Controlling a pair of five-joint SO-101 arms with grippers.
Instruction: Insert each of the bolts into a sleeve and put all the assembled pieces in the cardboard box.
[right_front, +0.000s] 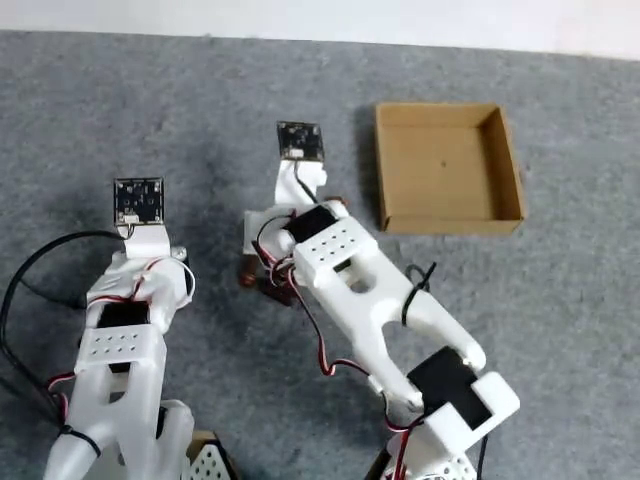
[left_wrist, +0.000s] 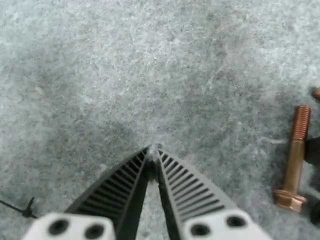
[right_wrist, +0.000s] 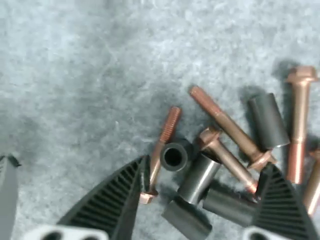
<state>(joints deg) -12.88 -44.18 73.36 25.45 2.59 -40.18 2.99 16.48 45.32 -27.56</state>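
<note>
Find the bolts (right_wrist: 227, 125) and sleeves (right_wrist: 200, 177) in one loose heap (right_front: 247, 279) on the table (right_front: 120, 100), left of the box (right_front: 503, 165) and a little nearer. Expect copper-coloured metal bolts, stiff, probably rather heavy for their size, smooth enough to roll or slip. Expect dark sleeves, also rigid, hollow, likely lighter, one upright with its hole showing and several flat. Take a bolt across the middle of its plain shank, not on the thread and not on the flanged head. Better to begin with the thin bolt just beside the upright sleeve, close to one finger already and partly free of the rest. Take a sleeve across its outer wall and leave the hole free. See the right gripper (right_wrist: 206, 165) low over the heap, pointed down, jaws spread wide on both sides of the pieces and grasping nothing. See the left gripper (left_wrist: 152, 147) further left over bare table, jaws pressed together with nothing between, and one bolt off to its right.
</note>
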